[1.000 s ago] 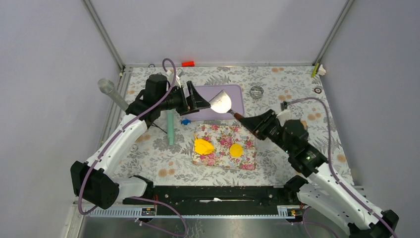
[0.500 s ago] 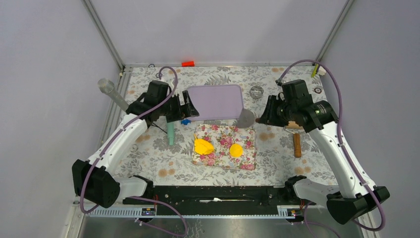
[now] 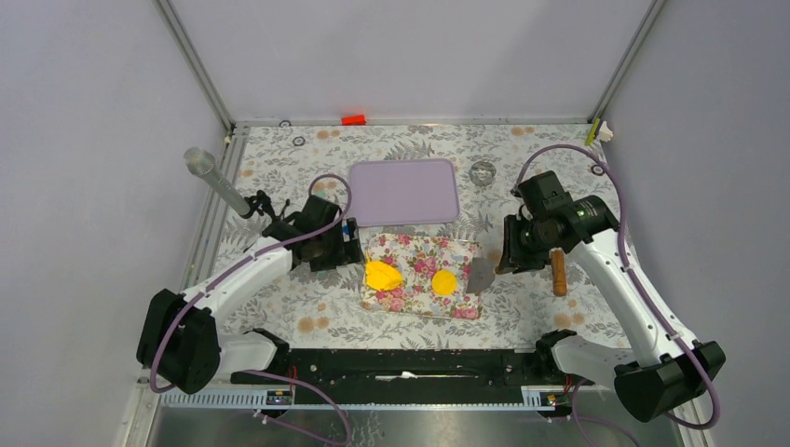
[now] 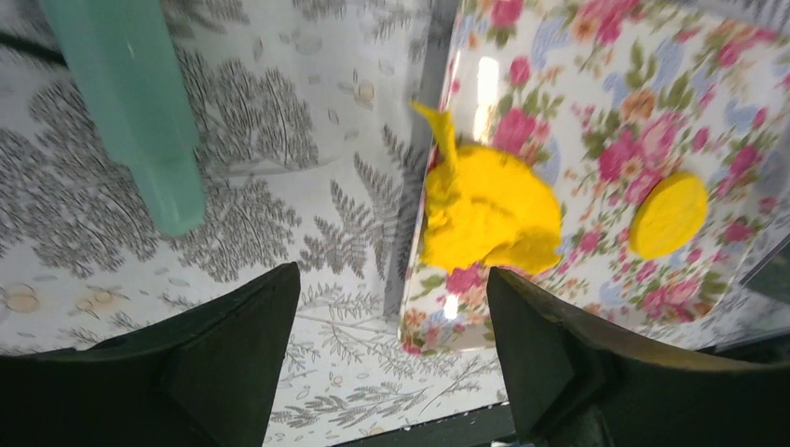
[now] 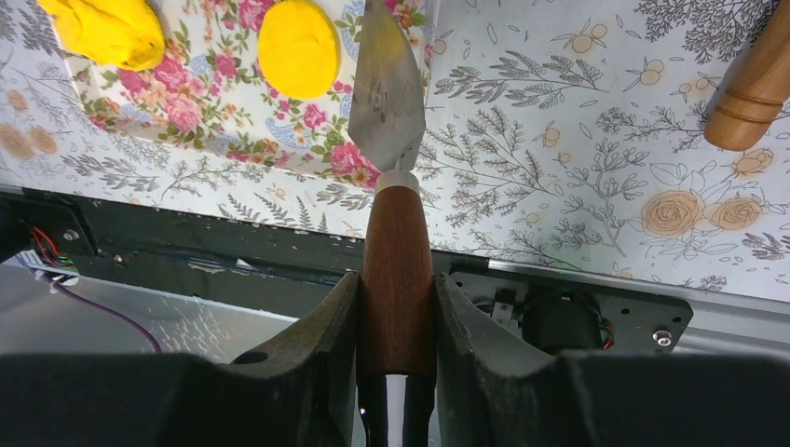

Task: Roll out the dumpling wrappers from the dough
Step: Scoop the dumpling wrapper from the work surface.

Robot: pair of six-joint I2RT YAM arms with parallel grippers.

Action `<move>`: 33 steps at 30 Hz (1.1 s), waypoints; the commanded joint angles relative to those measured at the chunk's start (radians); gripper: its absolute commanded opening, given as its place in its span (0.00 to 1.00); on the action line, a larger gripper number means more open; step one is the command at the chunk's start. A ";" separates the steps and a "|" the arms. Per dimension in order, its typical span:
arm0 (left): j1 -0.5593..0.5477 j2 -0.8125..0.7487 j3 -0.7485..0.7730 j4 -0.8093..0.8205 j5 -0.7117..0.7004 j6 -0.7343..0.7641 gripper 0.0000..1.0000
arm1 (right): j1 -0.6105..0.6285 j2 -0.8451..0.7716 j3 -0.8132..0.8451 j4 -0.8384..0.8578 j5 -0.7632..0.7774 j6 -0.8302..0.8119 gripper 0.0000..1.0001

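Wooden-handled spatula [image 5: 395,251] clamped in right end effector [image 5: 397,303], angled down; left end effector [image 4: 391,279] gapes.

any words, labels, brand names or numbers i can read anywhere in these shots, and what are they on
No text can be read in any view.
Round mark beside the lilac tray: too small to tell whether it holds words.
Spatula: only faint specks on the blade, no brand visible.
Floral board: flower print only, no lettering.
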 commanded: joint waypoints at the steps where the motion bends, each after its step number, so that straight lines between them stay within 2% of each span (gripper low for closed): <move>1: -0.068 -0.089 -0.089 0.080 -0.047 -0.072 0.79 | -0.006 0.030 -0.018 0.027 0.007 -0.033 0.00; 10: -0.122 -0.169 -0.270 0.204 0.019 -0.113 0.67 | -0.019 0.044 -0.109 0.114 -0.015 -0.031 0.00; 17: -0.146 -0.146 -0.301 0.220 0.009 -0.124 0.57 | -0.072 0.067 -0.198 0.160 -0.010 -0.018 0.00; 22: -0.174 -0.107 -0.321 0.261 -0.003 -0.143 0.55 | -0.110 0.091 -0.201 0.161 -0.046 -0.023 0.00; 33: -0.186 -0.076 -0.339 0.293 -0.013 -0.151 0.44 | -0.120 0.104 -0.187 0.172 -0.096 -0.032 0.00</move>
